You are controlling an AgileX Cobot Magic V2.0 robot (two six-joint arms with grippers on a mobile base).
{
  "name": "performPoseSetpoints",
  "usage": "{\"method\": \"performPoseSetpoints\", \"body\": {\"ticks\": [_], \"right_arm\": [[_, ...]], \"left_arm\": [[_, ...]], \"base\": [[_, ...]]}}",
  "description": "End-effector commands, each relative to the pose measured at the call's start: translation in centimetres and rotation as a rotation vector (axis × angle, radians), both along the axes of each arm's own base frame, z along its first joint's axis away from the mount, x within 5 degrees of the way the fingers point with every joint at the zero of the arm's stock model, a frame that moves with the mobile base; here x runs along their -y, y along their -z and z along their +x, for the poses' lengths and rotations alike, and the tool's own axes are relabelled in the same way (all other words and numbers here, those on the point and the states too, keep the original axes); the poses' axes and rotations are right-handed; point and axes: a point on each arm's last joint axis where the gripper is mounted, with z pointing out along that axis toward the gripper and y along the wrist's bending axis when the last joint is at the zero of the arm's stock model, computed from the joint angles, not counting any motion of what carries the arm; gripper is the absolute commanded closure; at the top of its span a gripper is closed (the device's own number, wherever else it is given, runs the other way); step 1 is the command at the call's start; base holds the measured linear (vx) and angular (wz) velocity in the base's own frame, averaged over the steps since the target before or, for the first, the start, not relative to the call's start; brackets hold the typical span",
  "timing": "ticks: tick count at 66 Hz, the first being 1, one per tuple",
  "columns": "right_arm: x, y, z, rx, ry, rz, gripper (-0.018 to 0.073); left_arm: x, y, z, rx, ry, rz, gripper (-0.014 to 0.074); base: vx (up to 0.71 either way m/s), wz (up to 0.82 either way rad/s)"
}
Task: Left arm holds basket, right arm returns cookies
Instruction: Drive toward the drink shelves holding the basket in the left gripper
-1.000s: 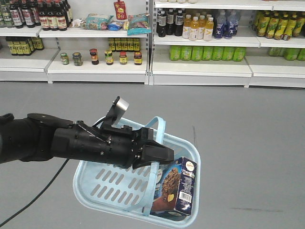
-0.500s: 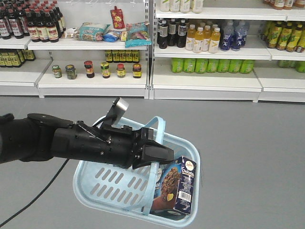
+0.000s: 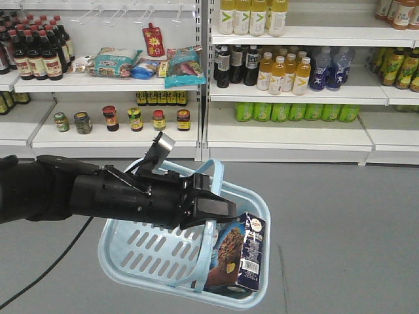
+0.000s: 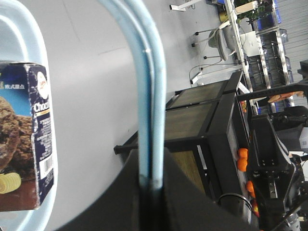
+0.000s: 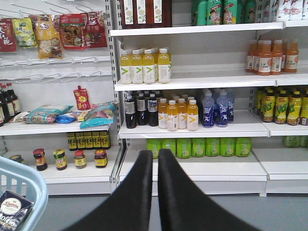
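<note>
A light blue basket hangs in the air over the grey floor. My left gripper is shut on its two looped handles, which run up between the jaws in the left wrist view. The cookies, a dark navy box with a chocolate-chip cookie picture, stand tilted in the basket's right end and show again as the cookies. The right gripper is shut with nothing between its fingers, pointing at the shelves. The basket corner and the cookies sit at its lower left.
Store shelves stand ahead across the grey floor, holding drink bottles, green bottles, jars and snack bags. Behind the left arm are a black table frame and a chair.
The shelves have drawn closer and sit lower in the front view. The left arm, basket and cookies keep the same place in the frame, the grip unchanged.
</note>
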Motion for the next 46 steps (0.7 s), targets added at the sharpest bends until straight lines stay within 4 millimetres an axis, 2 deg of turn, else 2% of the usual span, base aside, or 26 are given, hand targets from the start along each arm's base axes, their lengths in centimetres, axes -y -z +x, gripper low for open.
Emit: {"method": "performPoseSetpoints", "body": {"ticks": [1,32,46], "right_arm": [[0.01,-0.12,-0.05,0.066,0.002,-0.008,0.0562],[0.01,-0.12,-0.05,0.066,0.002,-0.008,0.0562],[0.01,-0.12,-0.05,0.066,0.002,-0.008,0.0562]], "left_arm": [[0.28,-3.46,-0.46,0.049,0.012,-0.130,0.0599],[0.28,-3.46,-0.47,0.049,0.012,-0.129,0.0599],[0.28,-3.46,-0.47,0.049,0.012,-0.129,0.0599]], "base": [[0.43,-0.10],[0.42,-0.13],[0.39,-0.30]]}}
